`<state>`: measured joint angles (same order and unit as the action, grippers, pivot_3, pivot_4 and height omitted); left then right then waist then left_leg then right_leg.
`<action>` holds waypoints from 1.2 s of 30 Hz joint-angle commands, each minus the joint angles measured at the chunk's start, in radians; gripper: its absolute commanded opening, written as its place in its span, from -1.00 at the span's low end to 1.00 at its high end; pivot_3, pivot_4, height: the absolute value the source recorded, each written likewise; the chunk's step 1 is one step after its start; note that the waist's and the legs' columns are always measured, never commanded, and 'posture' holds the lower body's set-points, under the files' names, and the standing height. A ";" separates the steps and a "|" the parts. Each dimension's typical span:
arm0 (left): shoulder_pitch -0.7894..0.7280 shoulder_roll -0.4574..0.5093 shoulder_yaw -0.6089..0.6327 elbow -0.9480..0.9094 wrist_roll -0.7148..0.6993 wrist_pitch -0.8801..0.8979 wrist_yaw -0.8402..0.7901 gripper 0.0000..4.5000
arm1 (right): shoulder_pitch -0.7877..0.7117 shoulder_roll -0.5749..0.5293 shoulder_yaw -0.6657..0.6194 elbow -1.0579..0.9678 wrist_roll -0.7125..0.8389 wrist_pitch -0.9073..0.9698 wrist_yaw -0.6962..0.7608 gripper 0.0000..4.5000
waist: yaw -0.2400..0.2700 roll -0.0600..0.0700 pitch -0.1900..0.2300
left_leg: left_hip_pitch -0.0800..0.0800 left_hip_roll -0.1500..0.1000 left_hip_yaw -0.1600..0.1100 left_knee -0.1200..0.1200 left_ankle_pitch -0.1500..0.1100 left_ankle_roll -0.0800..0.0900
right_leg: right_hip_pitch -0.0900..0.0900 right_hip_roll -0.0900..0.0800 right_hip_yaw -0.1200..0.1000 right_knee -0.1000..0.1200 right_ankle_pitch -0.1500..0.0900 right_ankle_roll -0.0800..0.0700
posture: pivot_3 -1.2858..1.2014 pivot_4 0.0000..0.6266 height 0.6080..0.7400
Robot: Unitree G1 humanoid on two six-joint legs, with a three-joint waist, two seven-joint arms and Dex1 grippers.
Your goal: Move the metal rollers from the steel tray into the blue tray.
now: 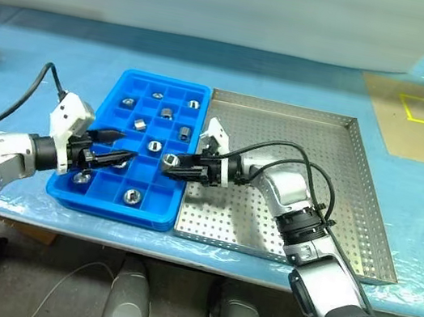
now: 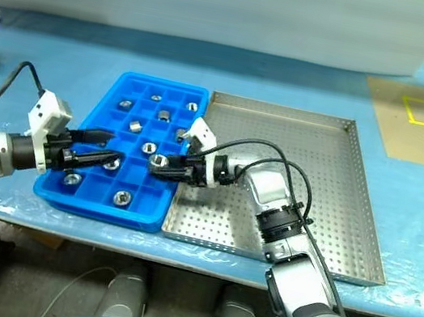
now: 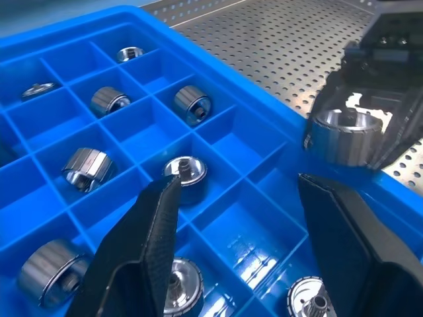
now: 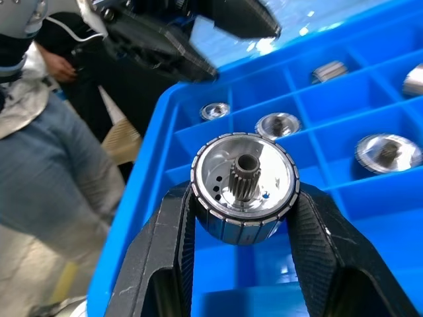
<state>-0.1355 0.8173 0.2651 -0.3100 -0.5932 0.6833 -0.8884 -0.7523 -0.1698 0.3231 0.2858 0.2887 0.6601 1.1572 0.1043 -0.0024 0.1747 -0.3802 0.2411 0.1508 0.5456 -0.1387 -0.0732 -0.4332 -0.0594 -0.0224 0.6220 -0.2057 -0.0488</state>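
Left gripper [image 1: 115, 150] sits at the left side of the blue tray [image 1: 115, 104], jaws spread apart with nothing between them, fingers pointing toward 3 o'clock over the tray's near-left compartments. In the left wrist view its two black fingers [image 3: 149, 244] stand wide over the blue grid, empty.

Blue tray lies on the blue-covered table [image 1: 51, 48], long side touching the left rim of the steel tray [image 1: 352, 200]. Metal rollers [image 1: 154, 146] sit singly in separate compartments: several in the far rows toward 12 o'clock, one near the middle, a couple in the near row toward 6 o'clock. Some lie on their sides, some face up showing a small centre shaft.

Right gripper [image 1: 171, 164] reaches in from the steel tray side, pointing toward 9 o'clock, above the blue tray's right edge near the middle row. It is clamped on one roller [image 4: 244, 188], pinched by its ribbed outer rim between both fingers, flat face with toothed centre shaft turned toward the wrist camera. The roller hangs above the compartments, not touching the tray. The two grippers' tips face each other, near but apart.

Steel tray, at 3 o'clock from the blue tray, shows bare perforated floor where visible. In the right wrist view a person [image 4: 46, 152] in jeans stands beyond the table edge.
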 commanded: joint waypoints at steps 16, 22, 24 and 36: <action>-0.018 -0.015 -0.005 -0.052 -0.033 0.008 0.030 0.34 | -0.021 0.030 0.010 0.102 -0.074 -0.145 -0.035 0.46 | 0.018 0.000 0.000 | 0.000 0.000 0.000 0.000 0.000 0.000 | 0.000 0.000 0.000 0.000 0.000 0.000 | 0.16 -0.52 1.00; -0.058 -0.023 -0.044 -0.024 -0.025 -0.009 0.011 0.34 | -0.039 -0.025 -0.073 0.021 -0.017 -0.108 -0.033 0.61 | 0.022 0.000 0.000 | 0.001 0.000 0.000 0.000 0.000 0.000 | 0.000 0.000 0.000 0.001 -0.002 0.004 | 0.13 -0.52 1.00; -0.072 -0.030 -0.058 -0.017 -0.022 -0.018 0.006 0.34 | -0.036 -0.063 -0.099 -0.017 0.001 -0.094 -0.030 0.61 | 0.024 0.000 0.000 | 0.000 0.000 0.000 0.001 0.000 -0.001 | 0.000 0.000 0.000 0.001 -0.002 0.003 | 0.11 -0.52 1.00; -0.313 -0.186 -0.283 0.259 0.125 -0.184 -0.052 0.34 | 0.203 -0.400 -0.332 -0.301 -0.034 -0.114 -0.203 0.61 | 0.007 0.000 -0.001 | 0.000 -0.001 0.001 0.001 0.003 -0.004 | 0.001 0.001 0.002 0.000 0.000 0.001 | -0.05 -0.52 1.00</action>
<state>-0.4135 0.6488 0.0043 -0.0874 -0.5016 0.5535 -0.9299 -0.5786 -0.5532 0.0111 0.0553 0.2818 0.5858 1.0036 0.1115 -0.0022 0.1741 -0.3796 0.2401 0.1517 0.5463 -0.1359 -0.0775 -0.4327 -0.0584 -0.0197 0.6217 -0.2054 -0.0481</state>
